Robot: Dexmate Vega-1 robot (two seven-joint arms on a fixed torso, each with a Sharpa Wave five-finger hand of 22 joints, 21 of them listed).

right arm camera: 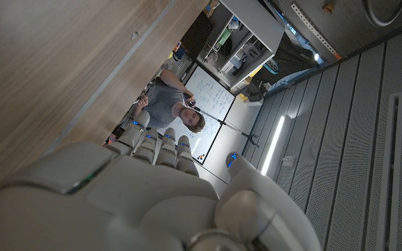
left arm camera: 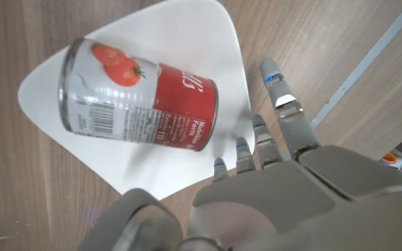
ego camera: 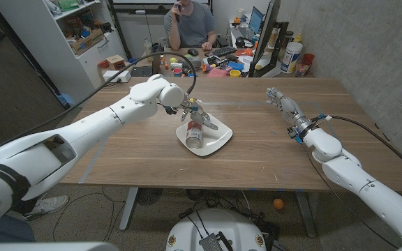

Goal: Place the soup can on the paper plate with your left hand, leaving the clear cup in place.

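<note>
Although both arms reach over the wooden table [ego camera: 271, 150], the plate [ego camera: 217, 141] is the landmark. On the plate the soup can [left arm camera: 139, 94] lies on its side, label showing. Just beside the plate, the left hand [left arm camera: 278, 167] hovers with fingers spread and holds nothing. Well away from the plate, the right hand [ego camera: 285, 108] waits with fingers extended, empty. I see no clear cup. By my judgement the can is stiff, fairly heavy and smooth, so on its side it may roll on the thin plate. Any regrasp should wrap the round wall at mid-length, thumb opposite the fingers.
</note>
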